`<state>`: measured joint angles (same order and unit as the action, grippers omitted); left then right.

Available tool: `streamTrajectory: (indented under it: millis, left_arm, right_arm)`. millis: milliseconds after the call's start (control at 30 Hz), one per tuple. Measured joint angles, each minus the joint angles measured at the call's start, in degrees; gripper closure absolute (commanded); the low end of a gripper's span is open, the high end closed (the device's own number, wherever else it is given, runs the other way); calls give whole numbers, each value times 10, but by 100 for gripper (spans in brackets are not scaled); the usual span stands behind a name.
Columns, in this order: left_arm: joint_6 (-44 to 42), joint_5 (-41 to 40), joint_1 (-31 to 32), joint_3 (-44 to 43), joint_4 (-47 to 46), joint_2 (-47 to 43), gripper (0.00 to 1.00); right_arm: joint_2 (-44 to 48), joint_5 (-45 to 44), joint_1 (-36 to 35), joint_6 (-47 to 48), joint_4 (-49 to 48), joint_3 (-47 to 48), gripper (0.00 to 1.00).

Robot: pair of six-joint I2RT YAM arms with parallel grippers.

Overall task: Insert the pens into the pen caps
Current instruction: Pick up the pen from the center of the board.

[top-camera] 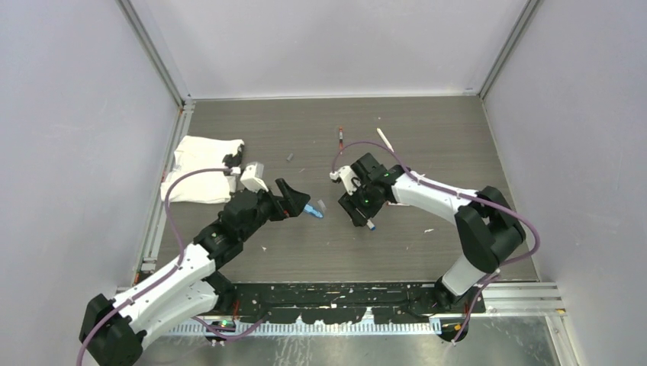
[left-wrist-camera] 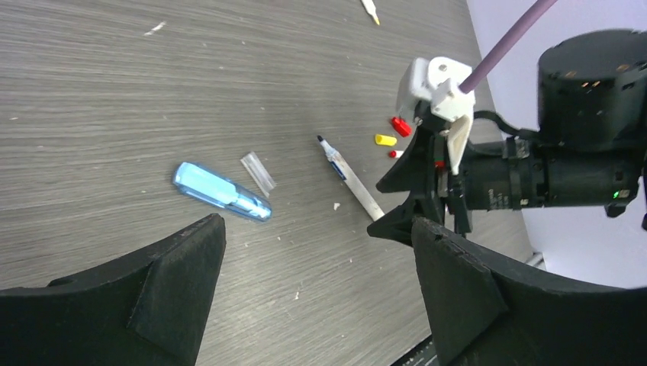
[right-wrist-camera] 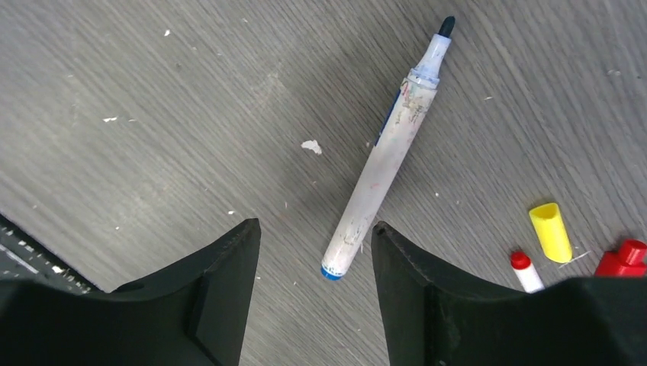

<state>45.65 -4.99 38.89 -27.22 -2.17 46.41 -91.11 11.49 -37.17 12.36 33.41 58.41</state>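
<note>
A white pen (right-wrist-camera: 381, 160) with a dark tip and blue end lies on the table; it also shows in the left wrist view (left-wrist-camera: 349, 177). My right gripper (right-wrist-camera: 314, 229) is open just above it, the pen's blue end between the fingers, nearer the right one. A yellow cap (right-wrist-camera: 551, 232), a red cap (right-wrist-camera: 624, 258) and a red-tipped pen end (right-wrist-camera: 526, 271) lie to its right. My left gripper (left-wrist-camera: 318, 225) is open and empty, well up over the table near the light-blue oblong piece (left-wrist-camera: 221, 191). Two more pens (top-camera: 340, 139) (top-camera: 384, 139) lie further back.
A white cloth (top-camera: 202, 168) lies at the back left. A small clear piece (left-wrist-camera: 258, 173) lies beside the light-blue piece. A small grey cap (top-camera: 291, 157) lies at mid-back. The two grippers (top-camera: 301, 200) (top-camera: 358, 216) are close together at the table's middle. Walls enclose three sides.
</note>
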Motion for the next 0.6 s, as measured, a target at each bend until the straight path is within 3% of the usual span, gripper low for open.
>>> streamTrajectory:
  millis: [233, 600]
  left_arm:
    - [0, -44, 0, 3, 38, -45, 11]
    - [0, -49, 0, 3, 47, -37, 14]
  right_arm:
    - [-43, -53, -20, -35, -3, 14, 51]
    - [-87, -107, -21, -47, -4, 25, 70]
